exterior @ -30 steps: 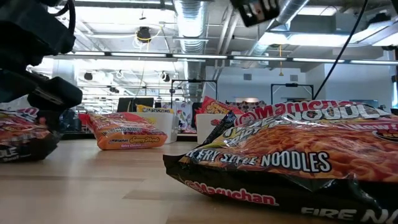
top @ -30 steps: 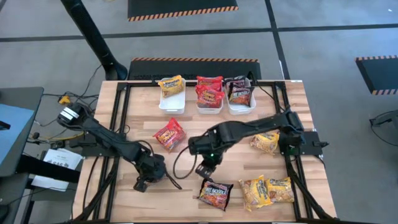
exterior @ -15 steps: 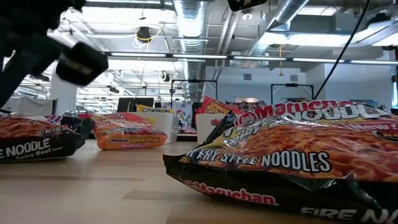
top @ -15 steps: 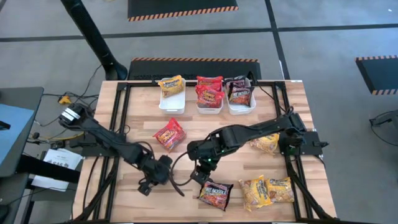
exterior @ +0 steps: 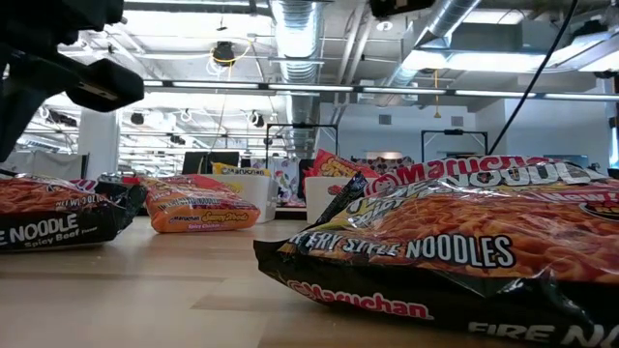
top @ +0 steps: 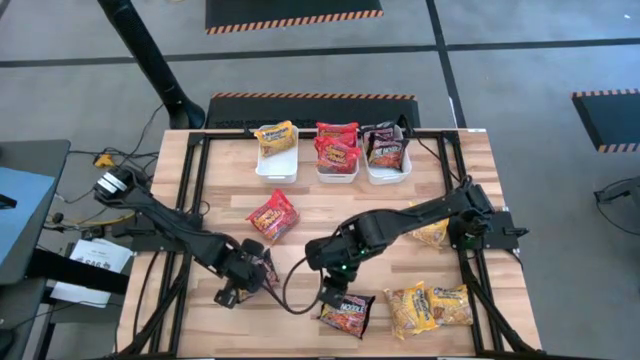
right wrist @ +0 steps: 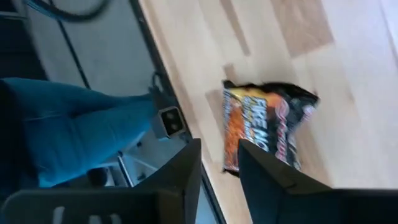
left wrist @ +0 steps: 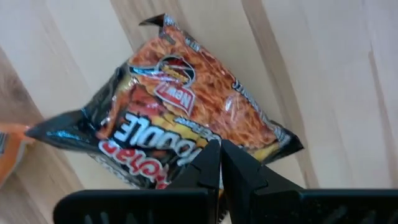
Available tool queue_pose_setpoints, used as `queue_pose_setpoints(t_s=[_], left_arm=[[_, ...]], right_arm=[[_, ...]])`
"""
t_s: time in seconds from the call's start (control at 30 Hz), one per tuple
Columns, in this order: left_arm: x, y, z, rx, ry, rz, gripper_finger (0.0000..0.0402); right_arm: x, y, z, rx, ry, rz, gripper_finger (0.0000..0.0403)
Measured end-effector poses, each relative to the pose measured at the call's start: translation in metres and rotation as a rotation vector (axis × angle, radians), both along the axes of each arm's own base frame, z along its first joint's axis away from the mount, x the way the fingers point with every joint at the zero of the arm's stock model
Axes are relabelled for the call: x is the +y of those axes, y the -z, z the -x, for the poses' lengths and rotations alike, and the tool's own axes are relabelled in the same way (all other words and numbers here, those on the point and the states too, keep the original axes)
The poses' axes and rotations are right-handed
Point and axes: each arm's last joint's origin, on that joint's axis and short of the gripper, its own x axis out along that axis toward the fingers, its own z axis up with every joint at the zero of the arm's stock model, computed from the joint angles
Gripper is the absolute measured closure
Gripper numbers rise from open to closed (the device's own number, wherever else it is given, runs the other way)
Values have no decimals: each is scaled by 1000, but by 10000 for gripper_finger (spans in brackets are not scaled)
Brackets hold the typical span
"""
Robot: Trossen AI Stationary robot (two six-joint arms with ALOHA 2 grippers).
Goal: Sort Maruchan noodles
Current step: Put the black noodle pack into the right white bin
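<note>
Sorting stood partly done: three white bins along the bench's far edge already held packets, yellow, red and dark from left to right, while loose ones lay scattered nearer the front.

In the high view the right hand hung just above the far end of a dark packet lying near the front edge, slightly right of centre. Its wrist view showed that packet ahead of and just beyond the two fingers, which stood a little apart with nothing between them. The packet's long axis ran roughly crosswise to the fingers' line of reach, so a short forward and downward move would, as I judged it, bring them over one of its ends.

The left hand sat toward the front left, partly covering something reddish. Only its wrist view made this plain: a second dark packet lay flat on the wood, skewed diagonally, directly beyond fingertips that were pressed together and not gripping it.

A red packet lay mid-bench, between the two arms, and yellow packets rested near the front right corner, with another by the right edge.

The low view showed a dark packet close up, but neither hand's fingers.
</note>
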Motion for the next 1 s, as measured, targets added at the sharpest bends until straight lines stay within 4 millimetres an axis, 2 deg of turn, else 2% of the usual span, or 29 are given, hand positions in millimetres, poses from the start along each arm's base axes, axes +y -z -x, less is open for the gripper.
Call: queue_pose_setpoints(t_s=[0.17,0.4,0.57,0.67,0.83,1.0], left_arm=[[0,-11,9,-18,-37,25,401],[1,-35,24,-117,-127,52,401],[2,-46,36,-168,-192,46,401],[3,-49,41,-181,-221,42,401],[0,-50,45,-183,-226,35,401],[0,-50,46,-183,-228,36,401]], right_arm=[[2,4,9,65,-8,73,229],[1,15,28,225,-44,277,173],[4,19,38,293,-118,333,174],[3,35,45,383,-114,357,179],[5,56,72,504,-132,400,183],[8,77,104,542,-107,342,184]])
